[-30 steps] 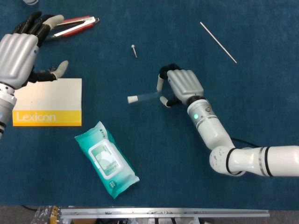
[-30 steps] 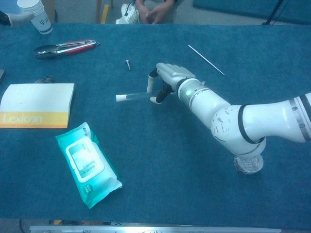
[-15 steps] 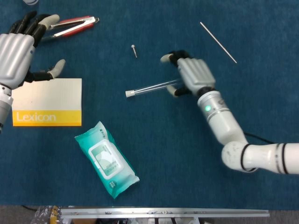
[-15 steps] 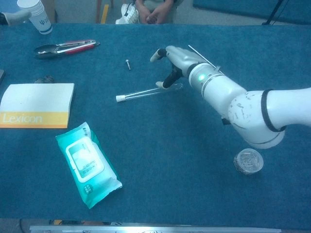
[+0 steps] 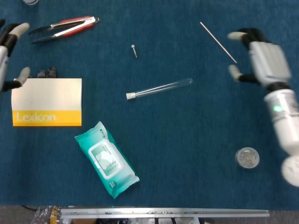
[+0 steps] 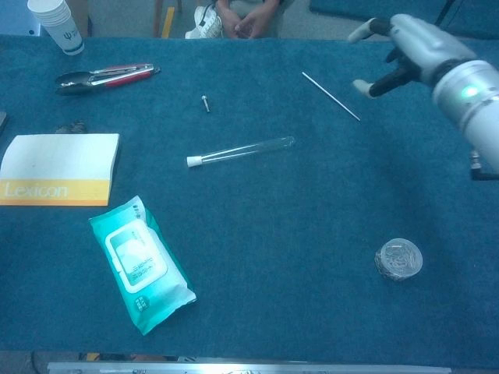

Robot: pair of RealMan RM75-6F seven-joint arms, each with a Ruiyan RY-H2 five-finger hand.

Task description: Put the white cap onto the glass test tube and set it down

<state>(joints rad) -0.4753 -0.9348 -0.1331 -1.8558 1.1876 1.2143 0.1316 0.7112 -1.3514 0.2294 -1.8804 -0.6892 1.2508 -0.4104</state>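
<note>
The glass test tube (image 5: 161,87) lies flat on the blue cloth at the middle, its white cap (image 5: 130,95) fitted on its left end; it also shows in the chest view as the tube (image 6: 243,149) with the cap (image 6: 193,160). Nothing touches it. My right hand (image 5: 259,58) is far off to the right, raised, fingers spread and empty; the chest view shows the same hand (image 6: 405,51) at the top right. My left hand (image 5: 8,51) is at the left edge, mostly cut off, fingers apart and holding nothing.
A Lexicon book (image 5: 46,102) and a teal wipes pack (image 5: 106,159) lie at the left. Tongs (image 5: 63,27) are at the back left, a small screw (image 5: 134,50) behind the tube, a thin metal rod (image 5: 218,42) at the back right, a round clear tub of small metal clips at the front right.
My right hand let go of the capped tube and drew away to the right and up. The tube now lies alone on the cloth. My left hand drifted further left.
</note>
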